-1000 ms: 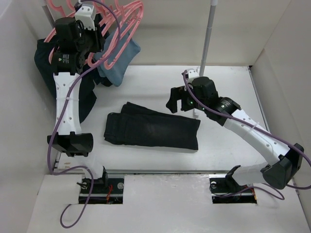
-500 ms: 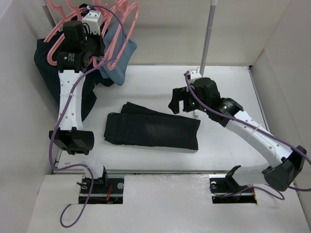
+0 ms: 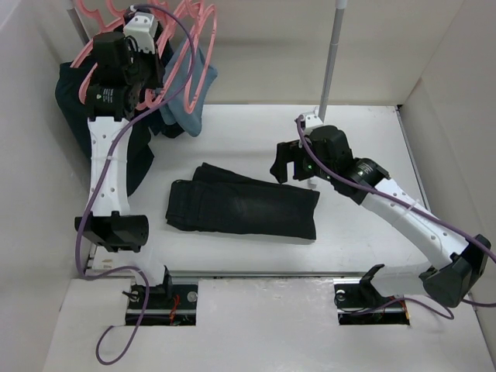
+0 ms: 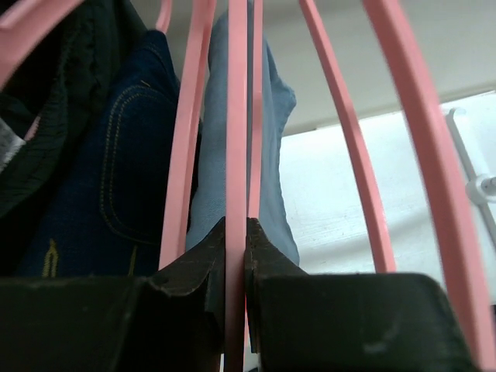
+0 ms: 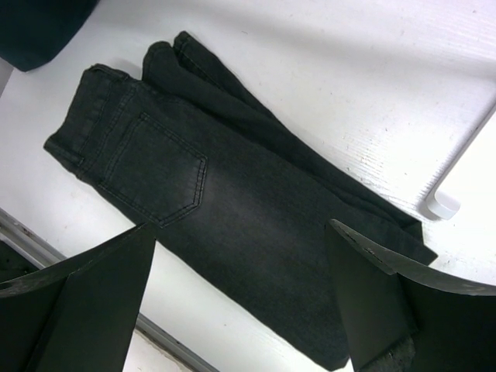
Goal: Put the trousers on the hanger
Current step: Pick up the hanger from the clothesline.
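Observation:
The trousers (image 3: 242, 208) lie folded flat on the white table, waistband to the left; the right wrist view shows their back pocket (image 5: 232, 209). My left gripper (image 3: 133, 56) is raised at the back left among the pink hangers. In the left wrist view it (image 4: 235, 226) is shut on the thin bar of one pink hanger (image 4: 236, 116). My right gripper (image 3: 291, 166) is open and empty, above the table by the far edge of the trousers' right part; in its wrist view (image 5: 240, 226) the trousers lie below between the jaws.
Several more pink hangers (image 3: 211, 39) hang at the back left. A dark navy garment (image 3: 71, 101) and a light blue cloth (image 3: 184, 89) hang there too. A grey pole (image 3: 333, 54) stands at the back. White walls enclose the table on both sides.
My left gripper has closed on the hanger, and the bunch of hangers has swung left. My right gripper has crept slightly right.

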Tool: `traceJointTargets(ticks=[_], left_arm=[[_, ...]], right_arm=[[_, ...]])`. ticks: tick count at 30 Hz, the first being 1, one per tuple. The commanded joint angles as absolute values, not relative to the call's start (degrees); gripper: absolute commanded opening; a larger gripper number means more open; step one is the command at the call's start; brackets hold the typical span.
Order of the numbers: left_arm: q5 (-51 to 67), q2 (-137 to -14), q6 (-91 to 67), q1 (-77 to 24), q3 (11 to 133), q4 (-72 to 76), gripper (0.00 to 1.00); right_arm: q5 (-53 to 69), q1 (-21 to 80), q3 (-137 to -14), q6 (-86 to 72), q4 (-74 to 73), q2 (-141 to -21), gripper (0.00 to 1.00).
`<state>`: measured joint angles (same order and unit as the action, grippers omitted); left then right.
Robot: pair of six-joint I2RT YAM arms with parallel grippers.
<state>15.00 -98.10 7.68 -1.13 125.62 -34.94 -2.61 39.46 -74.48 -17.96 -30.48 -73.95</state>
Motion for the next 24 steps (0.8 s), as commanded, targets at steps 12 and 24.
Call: traceJointTargets(ticks=[12,24], left_arm=[[13.3,-80.3,9.0,-1.1,116.0,-36.6,0.0],[13.1,-67.6,10.6,-1.1,93.8,-41.1,0.0]], right_arm=[[-4.1,42.3,-72.2,-20.7,-28.0,-69.4,0.94],[-4.7,46.6,-71.5,-21.8,-25.3,-69.4,0.94]])
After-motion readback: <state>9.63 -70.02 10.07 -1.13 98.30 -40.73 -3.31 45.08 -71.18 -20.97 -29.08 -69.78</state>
